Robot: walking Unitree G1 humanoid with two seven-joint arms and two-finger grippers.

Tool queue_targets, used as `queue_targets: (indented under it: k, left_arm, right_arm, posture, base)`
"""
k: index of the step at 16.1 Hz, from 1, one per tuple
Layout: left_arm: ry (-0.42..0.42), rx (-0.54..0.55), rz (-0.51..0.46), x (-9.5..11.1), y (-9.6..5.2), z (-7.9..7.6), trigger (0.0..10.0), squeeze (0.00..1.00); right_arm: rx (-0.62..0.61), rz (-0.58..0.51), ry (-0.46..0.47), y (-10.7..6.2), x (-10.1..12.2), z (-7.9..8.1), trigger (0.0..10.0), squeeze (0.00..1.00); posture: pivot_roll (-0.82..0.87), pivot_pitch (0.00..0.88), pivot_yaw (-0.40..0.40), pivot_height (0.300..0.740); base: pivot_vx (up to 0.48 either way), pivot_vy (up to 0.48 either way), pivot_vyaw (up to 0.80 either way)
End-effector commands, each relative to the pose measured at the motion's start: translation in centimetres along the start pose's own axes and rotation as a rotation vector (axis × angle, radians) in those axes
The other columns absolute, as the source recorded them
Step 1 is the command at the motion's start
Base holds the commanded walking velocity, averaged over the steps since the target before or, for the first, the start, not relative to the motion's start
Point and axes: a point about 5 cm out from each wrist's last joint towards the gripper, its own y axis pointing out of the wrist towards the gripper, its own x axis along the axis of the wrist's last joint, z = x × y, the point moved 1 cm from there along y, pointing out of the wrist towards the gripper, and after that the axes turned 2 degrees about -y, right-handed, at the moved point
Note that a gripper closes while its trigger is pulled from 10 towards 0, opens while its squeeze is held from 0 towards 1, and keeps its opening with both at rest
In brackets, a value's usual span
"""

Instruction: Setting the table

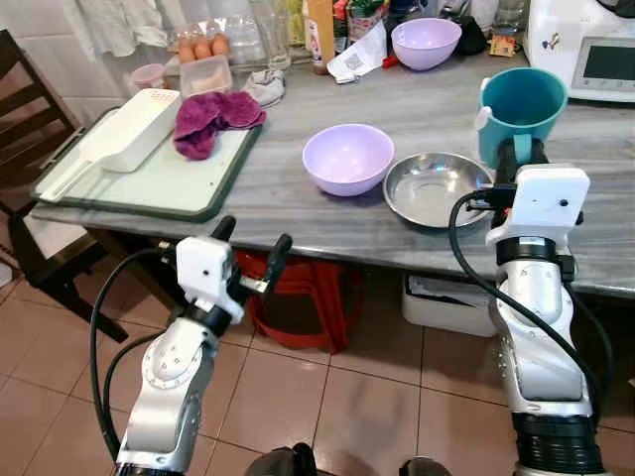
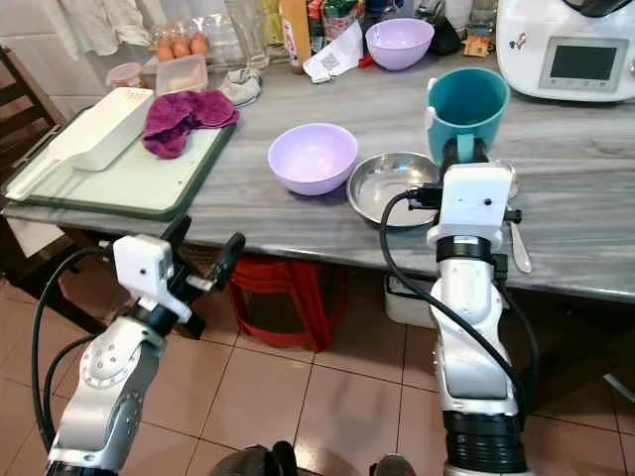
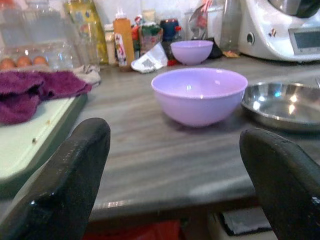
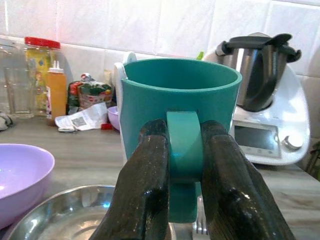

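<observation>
Start on your left: the left gripper (image 1: 252, 247) hovers just in front of the grey marble table (image 1: 278, 193) edge, above tabletop height, with its fingers spread wide and nothing between them. Straight ahead of it on the tabletop sits the nearer round lilac plastic bowl (image 1: 347, 157), so that arm is the closer one for it. Just beside the bowl to the right lies the shallow stainless-steel dish (image 1: 435, 187). Further right, your right gripper (image 4: 186, 165) is clamped on the handle of the upright teal plastic mug (image 4: 179, 109), which is held in the air beyond the dish's right rim.
</observation>
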Motion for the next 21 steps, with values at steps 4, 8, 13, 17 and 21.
queue_targets:
  k: [4, 8, 13, 17, 21]
  left_arm:
    - [-0.025, -0.049, -0.020, 0.4, -0.2, -1.0, 10.0, 0.00]
    - [-0.030, -0.061, -0.015, 0.3, -0.3, -1.0, 10.0, 0.00]
    - [-0.037, -0.077, -0.012, 0.3, -0.3, -1.2, 10.0, 0.00]
    - [-0.039, -0.082, -0.005, 0.1, -0.3, -1.3, 10.0, 0.00]
    - [-0.034, -0.076, 0.000, 0.0, -0.5, -1.3, 10.0, 0.00]
  right_arm:
    - [-0.037, -0.005, -0.014, 0.0, 0.4, -0.8, 10.0, 0.00]
    - [-0.042, 0.010, -0.007, 0.0, 0.1, -0.8, 10.0, 0.00]
    - [-0.040, 0.016, -0.005, 0.0, 0.0, -0.7, 10.0, 0.00]
    - [-0.038, 0.018, -0.009, 0.0, -0.1, -0.6, 10.0, 0.00]
    - [-0.030, 0.009, -0.019, 0.2, 0.1, -0.6, 10.0, 0.00]
  posture:
    - [-0.12, 0.167, 0.106, 0.740]
    - [-0.12, 0.167, 0.108, 0.740]
    - [-0.13, 0.170, 0.111, 0.740]
    - [-0.13, 0.169, 0.111, 0.740]
    - [-0.13, 0.172, 0.109, 0.740]
  base:
    - [0.000, 0.000, 0.00]
    - [0.209, 0.000, -0.37]
    - [0.350, 0.000, -0.19]
    - [0.363, 0.000, 0.00]
    - [0.200, 0.000, 0.00]
